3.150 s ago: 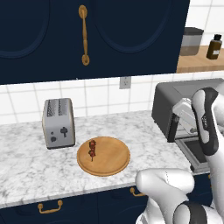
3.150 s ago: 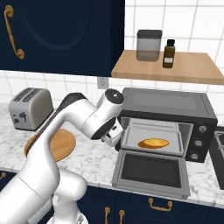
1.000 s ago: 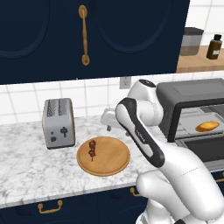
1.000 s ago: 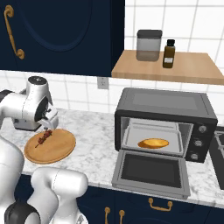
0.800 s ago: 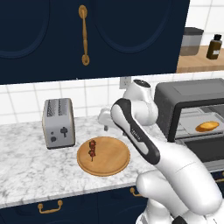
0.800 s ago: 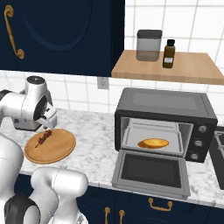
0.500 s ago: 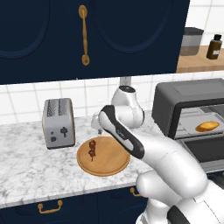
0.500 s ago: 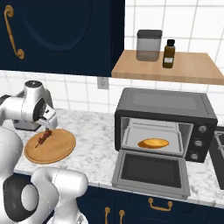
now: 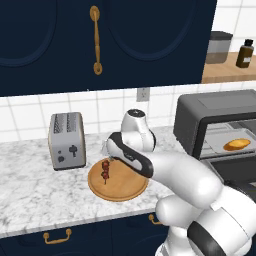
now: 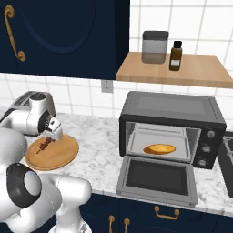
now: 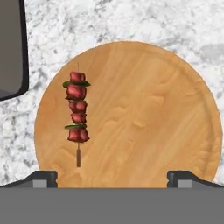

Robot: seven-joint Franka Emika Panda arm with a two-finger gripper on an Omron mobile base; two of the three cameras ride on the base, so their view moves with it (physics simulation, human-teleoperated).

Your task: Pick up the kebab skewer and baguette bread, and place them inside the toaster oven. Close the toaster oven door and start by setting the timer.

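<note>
Now that the arm has swung from the toaster oven [image 10: 172, 123], baguette bread [image 10: 159, 149] on its rack, the wide-open empty tool [image 11: 112, 177] hovers over the kebab skewer [image 11: 77, 111] on the wooden board [image 11: 148, 131], next pick.

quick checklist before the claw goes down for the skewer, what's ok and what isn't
1. Kebab skewer lies free on the round wooden board, nothing on top of it: ok.
2. Claw open, tips spread wide: ok.
3. Claw centred over the skewer: not ok; in the hand view the skewer sits well to the left of the midpoint between the tips.
4. Baguette bread already on the rack inside the toaster oven: ok.
5. Toaster oven door folded down, opening clear: ok.
6. Silver toaster stands close beside the board; clearance for the descent: cannot tell.
</note>
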